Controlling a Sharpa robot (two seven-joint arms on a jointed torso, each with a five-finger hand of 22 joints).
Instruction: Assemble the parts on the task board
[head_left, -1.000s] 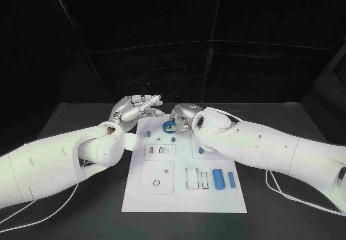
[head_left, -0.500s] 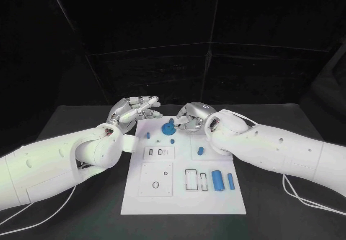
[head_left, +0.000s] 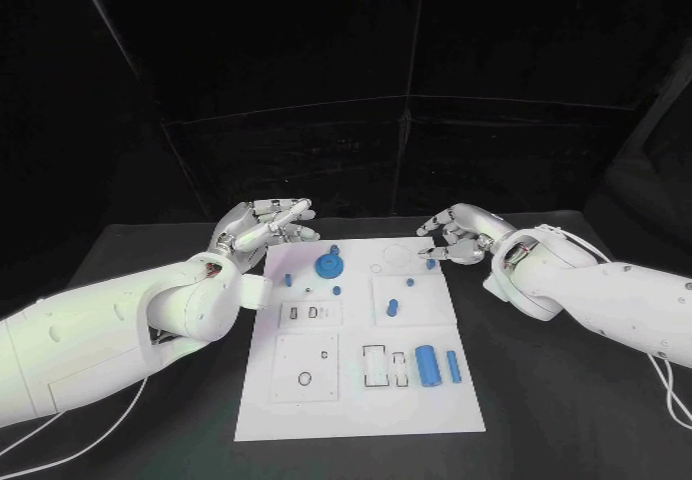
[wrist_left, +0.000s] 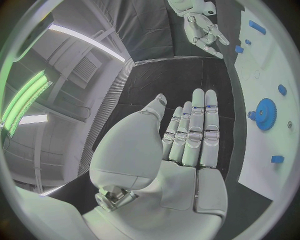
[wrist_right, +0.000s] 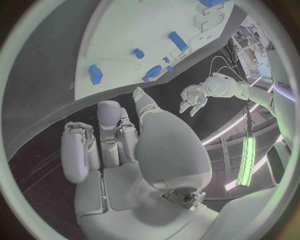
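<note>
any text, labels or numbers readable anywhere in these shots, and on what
None can be read.
The task board carries only outlines and blue parts, no lettering.
There is dark lettering on the robot's body in the right wrist view, too small and bent to read.

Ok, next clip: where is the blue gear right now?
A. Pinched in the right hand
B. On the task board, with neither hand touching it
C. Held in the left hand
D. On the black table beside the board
B. The blue gear sits on the task board near its far end, with the left hand and the right hand both off to the sides holding nothing.
</note>
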